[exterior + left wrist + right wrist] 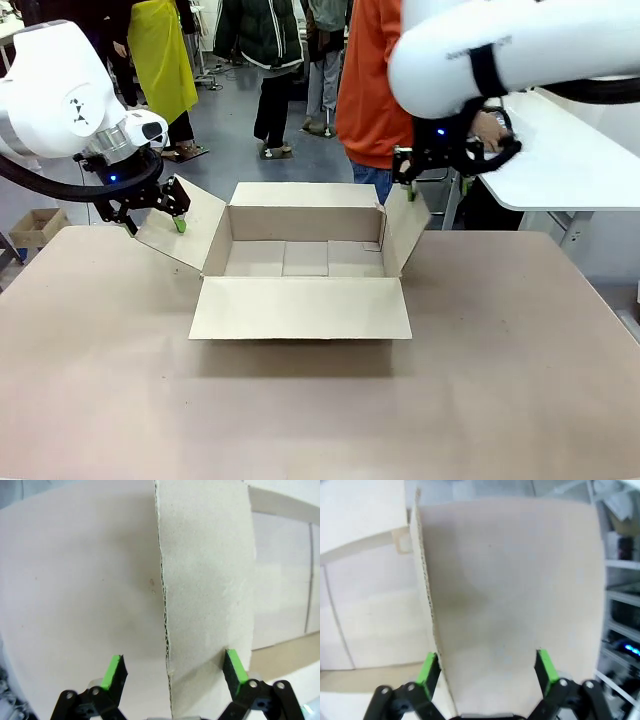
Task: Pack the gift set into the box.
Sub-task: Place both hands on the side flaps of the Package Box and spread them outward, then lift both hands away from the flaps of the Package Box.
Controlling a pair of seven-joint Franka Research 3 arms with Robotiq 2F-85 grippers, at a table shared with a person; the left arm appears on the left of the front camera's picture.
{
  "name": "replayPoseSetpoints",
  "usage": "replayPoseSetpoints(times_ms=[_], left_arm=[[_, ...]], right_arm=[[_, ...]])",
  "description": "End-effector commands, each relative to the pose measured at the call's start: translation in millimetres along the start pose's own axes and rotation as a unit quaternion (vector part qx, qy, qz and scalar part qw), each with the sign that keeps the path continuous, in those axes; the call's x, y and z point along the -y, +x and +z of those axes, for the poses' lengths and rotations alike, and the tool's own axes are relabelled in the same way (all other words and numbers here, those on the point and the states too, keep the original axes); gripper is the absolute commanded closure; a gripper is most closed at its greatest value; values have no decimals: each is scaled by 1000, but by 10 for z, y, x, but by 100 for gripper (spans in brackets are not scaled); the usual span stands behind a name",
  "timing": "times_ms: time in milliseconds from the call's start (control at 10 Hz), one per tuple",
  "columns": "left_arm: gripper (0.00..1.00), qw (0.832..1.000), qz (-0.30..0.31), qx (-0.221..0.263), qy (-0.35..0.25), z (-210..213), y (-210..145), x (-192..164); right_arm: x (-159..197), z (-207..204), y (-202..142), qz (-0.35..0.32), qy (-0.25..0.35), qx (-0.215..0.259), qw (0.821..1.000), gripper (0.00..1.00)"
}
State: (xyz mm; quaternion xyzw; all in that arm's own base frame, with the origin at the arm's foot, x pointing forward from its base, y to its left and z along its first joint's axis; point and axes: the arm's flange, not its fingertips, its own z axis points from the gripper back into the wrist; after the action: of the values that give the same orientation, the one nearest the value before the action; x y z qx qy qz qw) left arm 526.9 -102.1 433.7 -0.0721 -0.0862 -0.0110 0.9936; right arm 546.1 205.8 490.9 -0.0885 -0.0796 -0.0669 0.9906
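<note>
Front view, open box (300,258), left fingers (179,221), right fingers (411,192) spread wide astride side flaps (195,240), person (368,80) behind

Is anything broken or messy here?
Nothing stands out. The box sits open and empty on the table. The left gripper and right gripper, both open, each straddle one of its side flaps.

Right claw (409,188) partly in front of box (300,310) flap; person (365,95) cropped at top.
</note>
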Motion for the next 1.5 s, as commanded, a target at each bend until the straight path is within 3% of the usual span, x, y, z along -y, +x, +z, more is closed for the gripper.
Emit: replayPoseSetpoints(times_ms=[0,300,400,1400], left_arm=[[0,1000,6,-1,7,13,-6,8],[0,1000,6,-1,7,13,-6,8],[0,1000,6,-1,7,13,-6,8],[0,1000,6,-1,7,13,-6,8]], right_arm=[[460,-329,-200,20,98,28,995,0],[799,-818,-323,-5,177,43,983,0],[618,-526,-121,-9,105,32,994,0],[618,-526,-121,-9,105,32,994,0]])
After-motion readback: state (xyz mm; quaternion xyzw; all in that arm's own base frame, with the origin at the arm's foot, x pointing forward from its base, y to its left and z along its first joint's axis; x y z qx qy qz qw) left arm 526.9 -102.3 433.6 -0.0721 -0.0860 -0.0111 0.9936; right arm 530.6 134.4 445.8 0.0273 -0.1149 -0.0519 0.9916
